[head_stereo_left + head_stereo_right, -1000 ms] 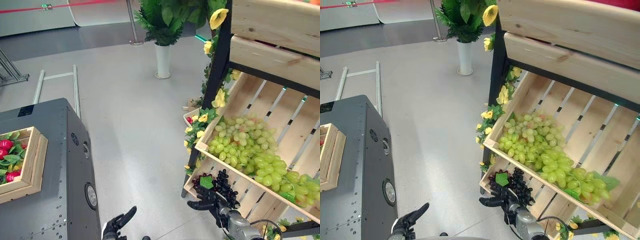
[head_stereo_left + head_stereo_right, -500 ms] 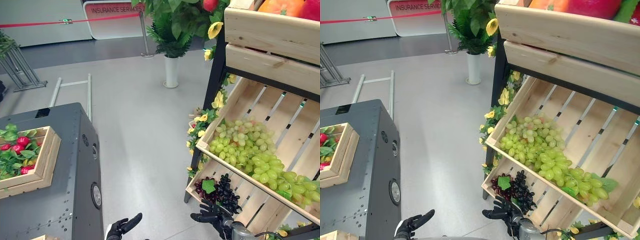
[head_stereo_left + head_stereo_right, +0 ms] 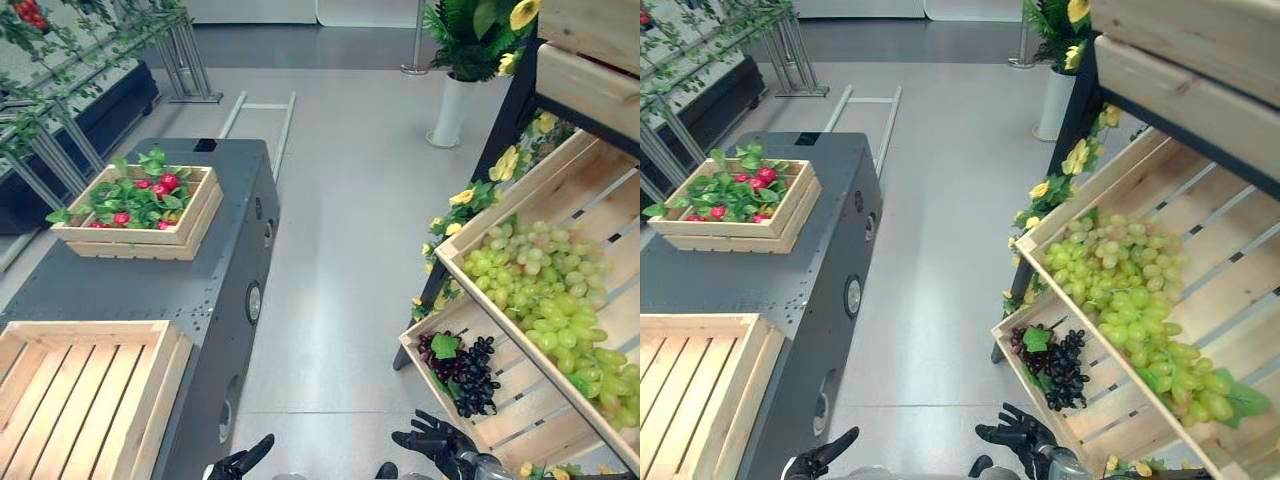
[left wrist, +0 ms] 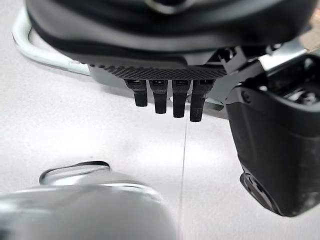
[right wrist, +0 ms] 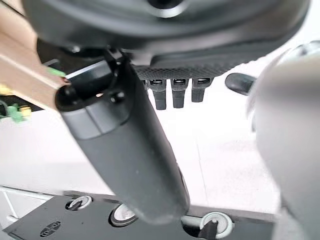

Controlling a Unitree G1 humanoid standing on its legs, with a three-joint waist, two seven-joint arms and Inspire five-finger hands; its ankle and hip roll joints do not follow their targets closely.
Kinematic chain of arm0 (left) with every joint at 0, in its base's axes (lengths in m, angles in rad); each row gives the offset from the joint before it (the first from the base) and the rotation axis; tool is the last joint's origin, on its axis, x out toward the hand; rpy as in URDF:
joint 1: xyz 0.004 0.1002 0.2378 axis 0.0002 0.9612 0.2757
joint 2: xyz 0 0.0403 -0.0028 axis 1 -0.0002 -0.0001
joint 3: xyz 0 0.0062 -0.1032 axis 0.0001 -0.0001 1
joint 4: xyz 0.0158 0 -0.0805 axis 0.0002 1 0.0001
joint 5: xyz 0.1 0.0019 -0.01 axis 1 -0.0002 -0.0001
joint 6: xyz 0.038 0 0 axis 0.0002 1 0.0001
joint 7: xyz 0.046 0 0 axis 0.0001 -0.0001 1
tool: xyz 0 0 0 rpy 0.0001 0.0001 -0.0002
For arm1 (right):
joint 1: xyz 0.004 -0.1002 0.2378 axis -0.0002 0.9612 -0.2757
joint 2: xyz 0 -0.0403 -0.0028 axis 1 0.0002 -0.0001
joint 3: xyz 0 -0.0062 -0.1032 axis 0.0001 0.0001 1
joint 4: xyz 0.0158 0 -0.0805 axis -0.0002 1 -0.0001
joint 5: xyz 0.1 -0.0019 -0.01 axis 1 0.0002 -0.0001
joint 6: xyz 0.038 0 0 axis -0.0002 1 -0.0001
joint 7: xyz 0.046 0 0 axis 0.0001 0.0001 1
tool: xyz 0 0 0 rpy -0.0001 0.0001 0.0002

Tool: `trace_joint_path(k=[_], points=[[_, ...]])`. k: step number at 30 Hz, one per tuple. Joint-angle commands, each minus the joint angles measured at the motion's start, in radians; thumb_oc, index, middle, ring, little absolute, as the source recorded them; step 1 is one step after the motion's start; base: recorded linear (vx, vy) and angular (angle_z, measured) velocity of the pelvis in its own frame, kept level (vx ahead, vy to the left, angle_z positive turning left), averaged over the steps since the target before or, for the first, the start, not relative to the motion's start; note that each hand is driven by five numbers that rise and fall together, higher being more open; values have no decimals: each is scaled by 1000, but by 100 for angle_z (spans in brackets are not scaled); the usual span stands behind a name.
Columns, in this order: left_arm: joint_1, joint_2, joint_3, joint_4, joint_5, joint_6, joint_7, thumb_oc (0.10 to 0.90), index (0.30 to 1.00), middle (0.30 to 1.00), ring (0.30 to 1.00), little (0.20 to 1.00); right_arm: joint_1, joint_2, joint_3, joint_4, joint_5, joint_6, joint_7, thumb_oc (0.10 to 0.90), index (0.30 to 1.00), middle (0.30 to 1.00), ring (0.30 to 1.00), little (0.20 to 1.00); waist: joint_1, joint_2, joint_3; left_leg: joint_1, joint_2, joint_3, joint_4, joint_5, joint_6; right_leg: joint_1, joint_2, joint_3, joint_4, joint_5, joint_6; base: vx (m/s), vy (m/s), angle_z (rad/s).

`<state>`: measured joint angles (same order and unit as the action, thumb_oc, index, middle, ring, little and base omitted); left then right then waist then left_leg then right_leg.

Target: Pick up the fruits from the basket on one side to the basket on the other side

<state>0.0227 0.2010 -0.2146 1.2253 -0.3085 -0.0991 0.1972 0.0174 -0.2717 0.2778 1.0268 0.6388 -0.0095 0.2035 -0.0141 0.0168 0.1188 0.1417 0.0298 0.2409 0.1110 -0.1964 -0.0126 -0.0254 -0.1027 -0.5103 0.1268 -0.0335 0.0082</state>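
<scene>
**Both hands low and empty between the desk and the fruit shelf**

The right hand [image 3: 432, 442] hangs at the bottom edge of the head views with its fingers spread and straight, holding nothing. Just ahead of it and slightly to its right sits the dark grapes bunch [image 3: 466, 368], lying in the lower wooden crate [image 3: 430, 327] of the slanted shelf; hand and grapes are near but apart. Above that crate, further from the right hand, the upper crate [image 3: 560, 185] carries a big heap of green grapes [image 3: 540, 300]. Yellow flowers [image 3: 462, 198] with leaves trim the shelf's dark post, and beyond it a white vase with a green plant [image 3: 450, 105] stands on the grey floor [image 3: 340, 200].

The left hand [image 3: 240, 463] shows low in the same views, thumb stuck out and fingers relaxed, gripping nothing; in its wrist view the fingers [image 4: 162, 97] hang straight in a row over the pale floor. To its left stands the dark grey desk [image 3: 150, 290]. On the desk's near end, closest to the left hand, lies an empty slatted wooden basket [image 3: 80, 395]. Farther along the desk, well away from both hands, a second wooden basket [image 3: 195, 215] holds red fruits [image 3: 160, 186] among green leaves. A metal rack wound with leafy vines [image 3: 60, 90] stands beyond the desk's far left side.
</scene>
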Motion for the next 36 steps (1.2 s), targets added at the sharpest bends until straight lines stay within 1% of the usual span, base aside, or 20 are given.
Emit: trace_joint_path(k=[1,3,6,7,8,9,10,13,15,17,19,20,22,26,27,29,31,33,35,36], points=[[-83,26,-33,-21,61,-60,16,800,900,900,900,900,-93,38,-20,-10,86,-69,-39,800,900,900,900,900,25,-10,11,83,-110,-121,-146,1,14,-49,93,63,-27,6,51,-326,75,44],[-84,35,-35,-22,79,-63,22,800,900,900,900,900,-103,46,-26,-7,85,-65,-26,800,900,900,900,900,31,-18,20,74,-114,-111,-149,7,25,-50,83,72,-80,64,91,-394,84,14],[-88,57,-37,-14,87,-58,8,800,900,900,900,900,-115,51,-18,-7,64,-84,-9,800,900,900,900,900,39,-26,28,71,-114,-92,-181,28,35,-50,69,67,-143,130,128,-313,57,-7],[-93,61,-36,-8,107,-48,1,800,900,900,900,900,-117,54,-17,-6,61,-88,-21,800,900,900,900,900,35,-28,28,67,-116,-96,-190,40,42,-58,70,94,-145,144,137,-279,43,-12],[-98,62,-44,0,132,-40,-3,800,900,900,900,900,-116,57,-17,-3,57,-88,-25,800,900,900,900,900,22,-26,27,59,-115,-117,-194,52,53,-76,76,163,-109,140,135,-291,42,-10],[-101,66,-65,1,141,-26,-8,800,900,900,900,900,-111,58,-17,-3,54,-87,-25,800,900,900,900,900,1,-22,26,48,-114,-146,-195,63,68,-99,86,261,-26,123,122,-279,26,0],[-107,71,-81,-2,140,-12,-13,800,900,900,900,900,-107,58,-18,-2,54,-86,-21,800,900,900,900,900,-11,-24,21,28,-119,-157,-195,83,80,-121,88,305,35,121,108,-278,14,39],[-115,67,-86,13,108,11,-33,800,900,900,900,900,-111,59,-18,24,39,-74,4,800,900,900,900,900,-8,0,8,7,-101,-142,-198,106,85,-105,35,286,290,36,71,-214,-1,51],[-111,58,-78,24,80,12,-57,800,900,900,900,900,-120,71,-22,61,2,-69,18,800,900,900,900,900,-2,8,-2,-10,-94,-143,-187,106,95,-58,22,323,343,-22,50,-192,-112,41],[-107,50,-66,37,40,30,-73,800,900,900,900,900,-131,89,-21,113,-17,-64,2,800,900,900,900,900,9,1,-21,-31,-98,-162,-164,101,104,5,17,345,287,-48,53,-148,-219,35],[-99,35,-55,60,14,28,-74,800,900,900,900,900,-140,101,-23,163,-20,-70,2,800,900,900,900,900,30,-14,-39,-52,-94,-184,-147,112,88,116,48,359,64,-95,42,-132,-298,17],[-92,27,-45,65,5,27,-66,800,900,900,900,900,-146,105,-24,180,-27,-70,1,800,900,900,900,900,46,-22,-45,-61,-90,-172,-146,118,73,151,51,343,-57,-82,43,-171,-289,-16],[-73,13,-12,66,-34,13,-45,800,900,900,900,900,-162,98,-24,198,-53,-54,11,800,900,900,900,900,65,-28,-47,-77,-74,-148,-165,145,41,175,59,336,-182,-39,42,-195,-260,-45],[-64,-2,1,66,-18,-18,-42,800,900,900,900,900,-139,90,-22,204,-81,-36,25,800,900,900,900,900,57,-36,-54,-111,-65,-146,-193,184,19,176,86,365,-214,-18,23,-174,-161,-15],[-67,-7,-8,55,6,-26,-52,800,900,900,900,900,-122,83,-22,199,-87,-34,18,800,900,900,900,900,50,-40,-54,-117,-66,-138,-156,165,21,171,84,355,-214,-19,17,-212,-71,26],[-75,-11,-24,39,14,-30,-71,800,900,900,900,900,-111,73,-28,203,-82,-27,2,800,900,900,900,900,36,-59,-47,-143,-50,-68,-3,103,18,169,68,337,-214,-15,7,-218,-9,39],[-82,-23,-42,33,9,-39,-76,800,900,900,900,900,-107,68,-43,221,-70,-23,-2,800,900,900,900,900,28,-70,-35,-147,-29,-50,102,51,19,175,58,329,-207,-14,9,-194,51,37],[-85,-30,-49,23,12,-32,-74,800,900,900,900,900,-103,71,-60,238,-33,-25,11,800,900,900,900,900,17,-67,-37,-101,-13,-43,44,45,25,165,59,327,-195,-16,13,-168,114,16],[-89,-30,-55,30,79,-22,-80,800,900,900,900,900,-91,83,-80,242,24,-20,-1,800,900,900,900,900,-2,-43,-46,-34,-20,-78,-146,106,27,146,69,333,-180,-22,19,-135,166,7],[-89,-28,-62,32,101,-22,-85,800,900,900,900,900,-87,86,-89,243,25,-16,-16,800,900,900,900,900,-4,-38,-47,-29,-21,-84,-159,114,23,145,68,329,-178,-20,23,-138,164,26]])
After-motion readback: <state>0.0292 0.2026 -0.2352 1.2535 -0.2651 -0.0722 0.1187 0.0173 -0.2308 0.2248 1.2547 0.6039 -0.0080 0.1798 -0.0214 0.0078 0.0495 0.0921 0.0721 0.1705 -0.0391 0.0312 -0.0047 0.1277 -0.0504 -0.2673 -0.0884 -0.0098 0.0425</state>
